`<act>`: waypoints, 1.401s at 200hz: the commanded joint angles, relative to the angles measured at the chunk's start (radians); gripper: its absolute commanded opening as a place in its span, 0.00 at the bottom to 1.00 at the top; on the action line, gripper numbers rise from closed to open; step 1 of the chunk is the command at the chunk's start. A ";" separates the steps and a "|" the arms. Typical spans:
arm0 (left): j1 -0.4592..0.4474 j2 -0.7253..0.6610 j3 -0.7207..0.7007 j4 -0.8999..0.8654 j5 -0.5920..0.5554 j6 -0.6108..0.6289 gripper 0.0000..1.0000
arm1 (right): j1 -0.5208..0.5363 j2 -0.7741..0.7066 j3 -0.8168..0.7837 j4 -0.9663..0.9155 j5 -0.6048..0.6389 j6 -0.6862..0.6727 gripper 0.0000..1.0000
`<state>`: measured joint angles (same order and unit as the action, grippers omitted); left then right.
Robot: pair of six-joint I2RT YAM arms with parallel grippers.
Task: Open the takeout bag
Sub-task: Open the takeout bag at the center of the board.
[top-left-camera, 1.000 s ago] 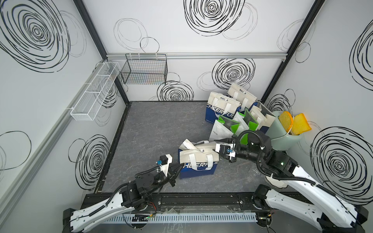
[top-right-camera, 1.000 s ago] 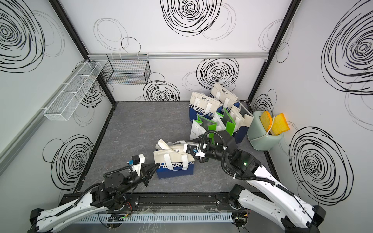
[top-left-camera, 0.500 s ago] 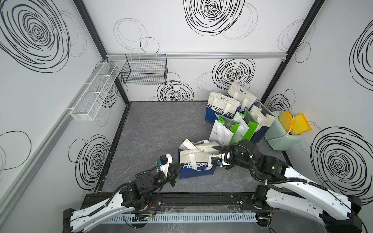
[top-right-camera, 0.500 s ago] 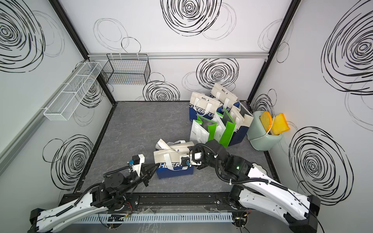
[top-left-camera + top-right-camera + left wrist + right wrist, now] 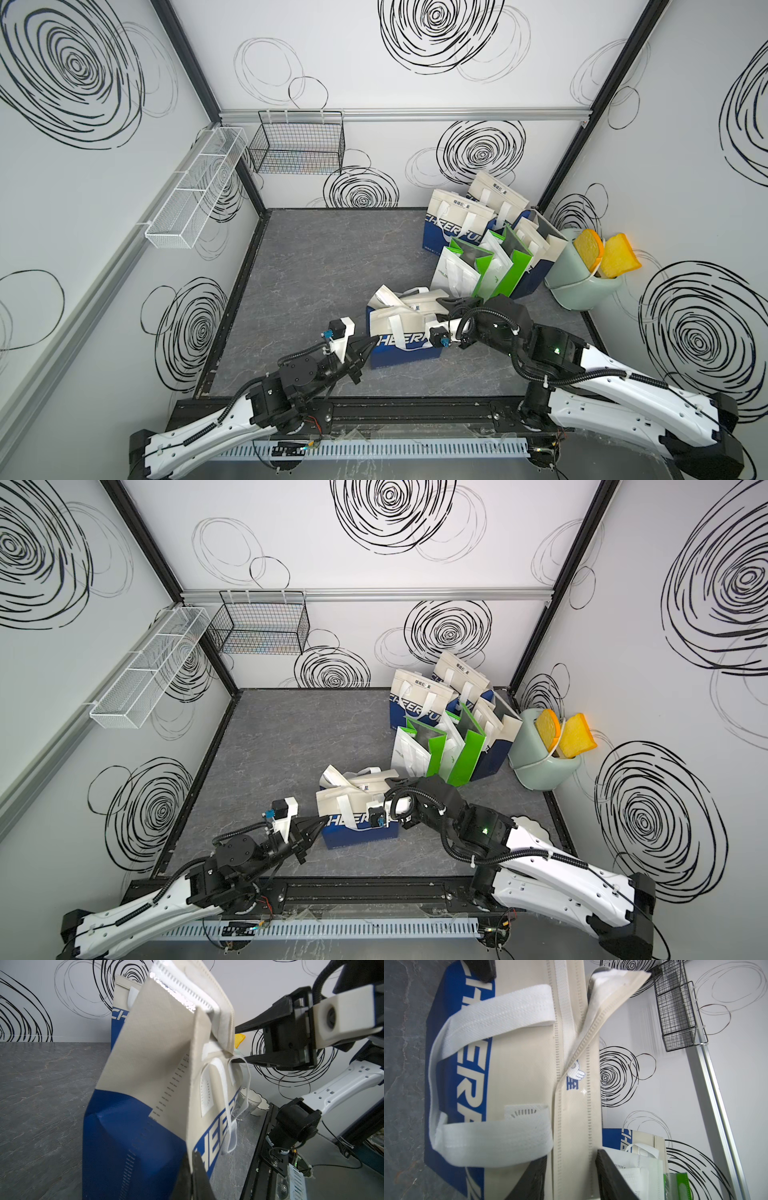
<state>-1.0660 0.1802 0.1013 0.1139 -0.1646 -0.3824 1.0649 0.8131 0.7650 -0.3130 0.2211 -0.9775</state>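
Note:
The takeout bag [image 5: 399, 332] [image 5: 353, 808] is blue below and beige above, with white strap handles, and stands near the front of the grey floor. Its top [image 5: 571, 1022] is folded over; one end of the flap is peeled up. My left gripper [image 5: 372, 341] [image 5: 324, 821] [image 5: 194, 1159] is shut on the bag's near left corner fold. From the right, my right gripper [image 5: 446, 301] [image 5: 395, 781] [image 5: 571, 1167] reaches over the bag's top. Its jaws stand open on either side of the folded beige top strip, as the left wrist view [image 5: 233, 1045] also shows.
More bags [image 5: 457, 220], blue-beige and green-white [image 5: 498, 266], crowd the back right corner beside a pale green bin [image 5: 582, 286]. A black wire basket [image 5: 299, 145] and a white one [image 5: 195, 195] hang on the walls. The black front rail [image 5: 374, 409] runs behind the arms.
The right arm has lowered and turned its gripper over the bag's folded top. Left gripper and bag have stayed put.

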 commanded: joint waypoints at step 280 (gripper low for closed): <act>0.008 0.000 0.006 0.013 0.007 -0.012 0.00 | 0.049 0.055 0.109 0.029 0.117 0.040 0.00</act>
<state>-1.0637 0.1802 0.1013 0.1146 -0.1642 -0.3828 1.1107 0.8688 0.8234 -0.3008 0.3241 -0.9596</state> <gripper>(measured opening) 0.061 0.045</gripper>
